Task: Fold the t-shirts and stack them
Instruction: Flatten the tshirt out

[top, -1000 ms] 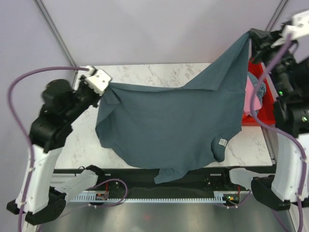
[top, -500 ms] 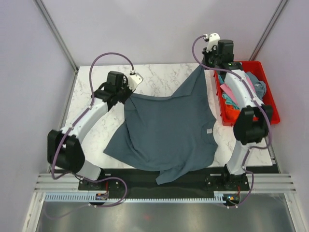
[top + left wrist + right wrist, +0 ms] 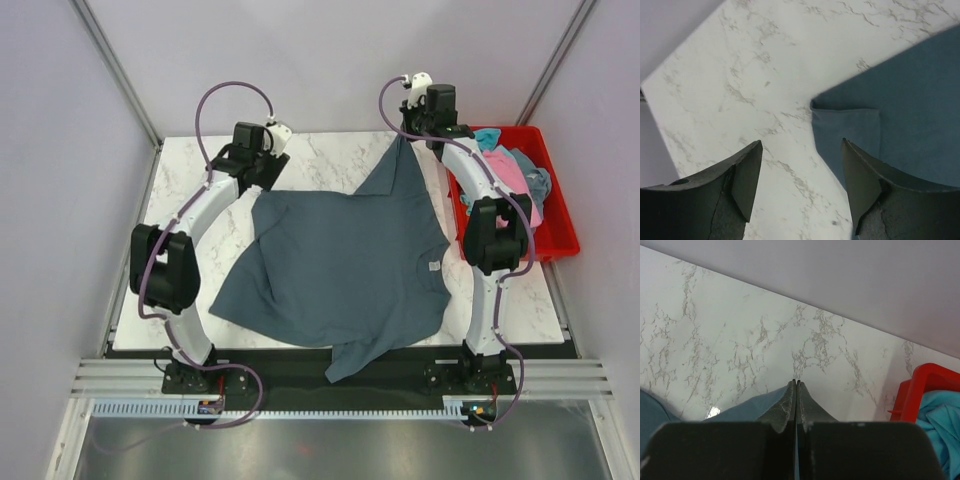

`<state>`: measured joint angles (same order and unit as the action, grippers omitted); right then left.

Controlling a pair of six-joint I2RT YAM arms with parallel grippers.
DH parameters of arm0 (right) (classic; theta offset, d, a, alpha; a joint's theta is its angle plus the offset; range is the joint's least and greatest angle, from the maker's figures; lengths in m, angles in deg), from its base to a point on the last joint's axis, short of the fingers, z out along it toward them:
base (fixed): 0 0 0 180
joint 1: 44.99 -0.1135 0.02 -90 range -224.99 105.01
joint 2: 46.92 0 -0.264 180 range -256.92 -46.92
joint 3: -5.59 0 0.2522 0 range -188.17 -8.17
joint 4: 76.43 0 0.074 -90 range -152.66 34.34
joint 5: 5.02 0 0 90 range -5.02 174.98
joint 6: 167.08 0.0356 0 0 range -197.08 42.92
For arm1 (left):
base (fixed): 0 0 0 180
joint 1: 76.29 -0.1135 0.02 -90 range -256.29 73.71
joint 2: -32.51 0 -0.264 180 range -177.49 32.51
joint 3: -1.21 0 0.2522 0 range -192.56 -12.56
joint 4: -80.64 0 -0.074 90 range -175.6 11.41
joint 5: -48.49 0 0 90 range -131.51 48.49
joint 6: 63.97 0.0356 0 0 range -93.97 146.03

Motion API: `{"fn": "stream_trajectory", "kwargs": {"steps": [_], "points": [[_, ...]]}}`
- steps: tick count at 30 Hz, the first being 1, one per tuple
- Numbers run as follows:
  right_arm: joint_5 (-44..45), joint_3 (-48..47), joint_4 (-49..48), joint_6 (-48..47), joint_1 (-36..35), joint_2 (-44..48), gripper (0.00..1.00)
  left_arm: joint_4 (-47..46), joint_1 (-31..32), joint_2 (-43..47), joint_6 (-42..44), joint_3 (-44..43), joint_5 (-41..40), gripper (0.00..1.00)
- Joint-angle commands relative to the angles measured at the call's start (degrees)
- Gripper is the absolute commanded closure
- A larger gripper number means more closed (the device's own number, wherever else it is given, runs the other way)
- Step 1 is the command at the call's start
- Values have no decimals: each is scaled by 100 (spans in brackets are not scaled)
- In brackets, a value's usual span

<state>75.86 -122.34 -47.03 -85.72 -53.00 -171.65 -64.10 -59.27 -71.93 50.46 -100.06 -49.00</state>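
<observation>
Blue t-shirt [image 3: 340,270] newly off left hand [image 3: 802,143]

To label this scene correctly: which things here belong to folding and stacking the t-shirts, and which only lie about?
Job: slate-blue t-shirt held by shut right tool; open left tool; pink t-shirt; teal t-shirt.
Lying about: red bin; marble table.

table [image 3: 330,150]: white marble top, grey veins, centre | walls [image 3: 300,60]: plain pale lilac, 9 through 3 o'clock | frame posts [image 3: 116,70]: grey metal, 11 and 1 o'clock | rail [image 3: 120,378]: aluminium, 6 o'clock | light: soft, even
</observation>
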Motion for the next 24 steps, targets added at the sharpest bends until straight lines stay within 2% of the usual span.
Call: {"fn": "stream_trajectory", "kwargs": {"steps": [1,3,4,5,8,11,15,18,24], "points": [[-72,-132,-316,135,-25,106,100,1044,-250,206,-973,-302,691,29],[-107,-53,-298,144,-25,106,100,1548,-583,-22,-1542,-599,1203,30],[-124,-18,-298,144,-34,98,100,1855,-690,-163,-1677,-732,1832,31],[-133,43,-298,170,-34,80,100,2328,-769,-564,-1800,-881,1995,32],[-221,149,-272,205,-43,19,100,2885,-823,-1260,-1986,-1479,2207,34],[-256,193,-254,258,-43,-8,100,2895,-683,-1657,-1802,-1997,1875,36],[-248,228,-254,267,-95,-17,100,3324,-297,-2534,-1476,-3356,1373,37],[-248,325,-254,249,-104,53,100,3484,-67,-2879,-1432,-3930,917,38],[-247,509,-254,205,-104,168,100,3537,363,-3047,-1282,-3985,100,43]]}}
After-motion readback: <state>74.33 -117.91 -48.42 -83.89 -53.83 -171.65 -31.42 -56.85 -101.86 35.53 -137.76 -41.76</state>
